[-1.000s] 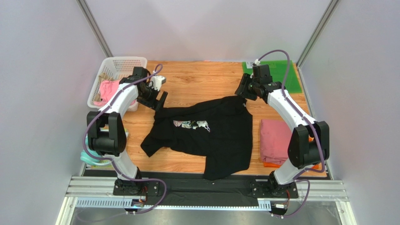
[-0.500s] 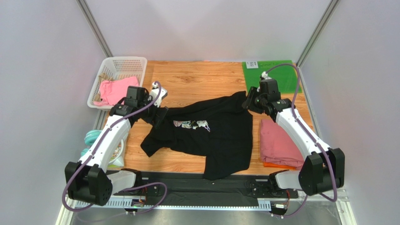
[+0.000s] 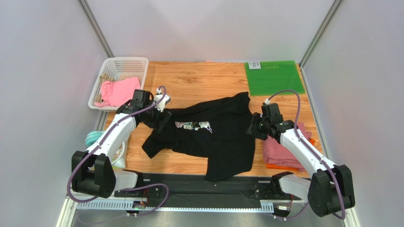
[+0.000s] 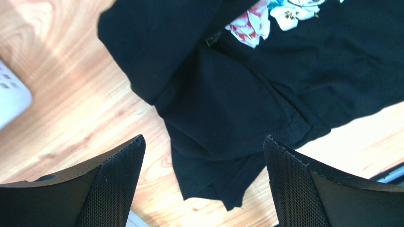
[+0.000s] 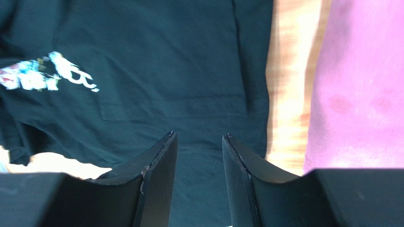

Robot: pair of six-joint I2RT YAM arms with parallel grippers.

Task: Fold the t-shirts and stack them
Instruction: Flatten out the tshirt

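The black t-shirt was spread, rumpled, mid-tabletop between the two arms. Its left edge was framed just below the left gripper, jaws released wide. Its right edge was overhung by the right gripper, jaws part-open and empty.

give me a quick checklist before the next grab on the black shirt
1. Left pincer open: ok, jaws wide above the shirt's edge.
2. Right pincer empty: ok, nothing between its jaws.
3. Black shirt spread flat: not ok, rumpled and askew.
4. Stack ready: ok, pink shirt folded on orange shirt.
5. Basket emptied: not ok, pink cloth inside.
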